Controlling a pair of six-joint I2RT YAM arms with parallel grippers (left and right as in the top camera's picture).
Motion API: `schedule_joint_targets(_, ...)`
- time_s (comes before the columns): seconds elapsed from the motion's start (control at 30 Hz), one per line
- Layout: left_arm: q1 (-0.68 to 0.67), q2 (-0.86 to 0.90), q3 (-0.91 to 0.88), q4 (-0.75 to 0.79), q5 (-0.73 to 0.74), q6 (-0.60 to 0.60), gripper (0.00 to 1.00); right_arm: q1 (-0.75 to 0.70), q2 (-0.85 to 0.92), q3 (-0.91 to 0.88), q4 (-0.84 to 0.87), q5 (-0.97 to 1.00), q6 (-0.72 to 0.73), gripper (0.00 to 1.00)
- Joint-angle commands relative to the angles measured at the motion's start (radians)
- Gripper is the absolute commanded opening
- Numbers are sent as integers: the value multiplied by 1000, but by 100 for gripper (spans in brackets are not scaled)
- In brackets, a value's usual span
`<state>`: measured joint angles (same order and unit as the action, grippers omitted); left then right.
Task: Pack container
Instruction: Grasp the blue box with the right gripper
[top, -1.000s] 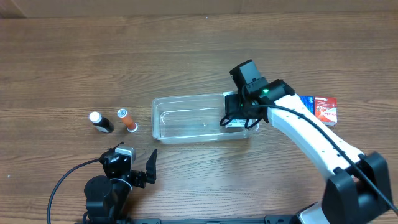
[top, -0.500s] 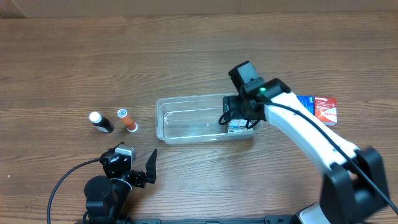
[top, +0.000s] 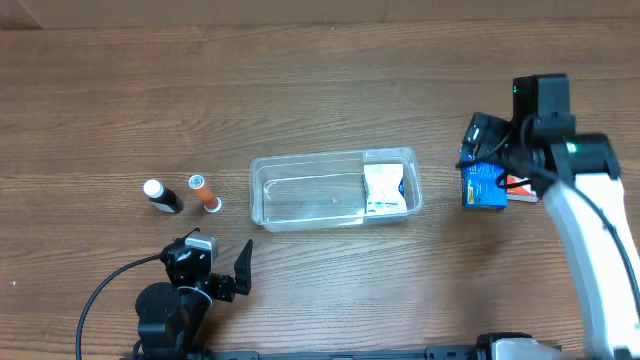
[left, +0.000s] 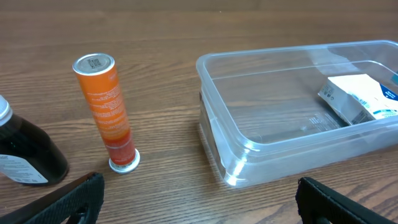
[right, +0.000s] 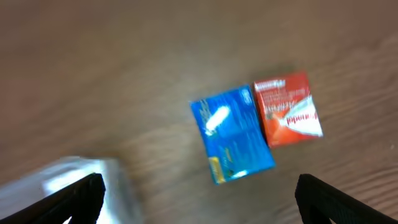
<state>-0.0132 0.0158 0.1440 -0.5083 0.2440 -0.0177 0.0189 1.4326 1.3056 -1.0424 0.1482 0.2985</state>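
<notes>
Container (top: 305, 200) lies lengthwise left-right; left end effector (left: 199, 196), right end effector (right: 199, 193) gape empty.

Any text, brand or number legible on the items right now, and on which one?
Nothing is legible enough to quote.
The red box: white lettering, blurred.
The blue box: print blurred.
The orange tube: fine print, too small.
The white box in the container: print too small.
The dark bottle: label too small.

place: robot test bench | wood-grain table (top: 300, 60); black cable (top: 103, 287)
</notes>
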Motion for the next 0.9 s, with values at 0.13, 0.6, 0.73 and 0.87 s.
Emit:
schedule_joint_targets(0.13,0,-10,-2,0,8,18,100,-97,288,-24,66,-62,-115,100)
schedule_joint_targets(0.6,0,-10,-2,0,8,18,100,-110,523,-27,153,-115,-198,100)
schedule_joint_targets(0.73,0,-10,-2,0,7,18,100,-110,526,-23,143,-128,-189,85)
schedule_joint_targets(0.87,0,-10,-2,0,8,18,100,-110,521,-10,119,-128,-110,67)
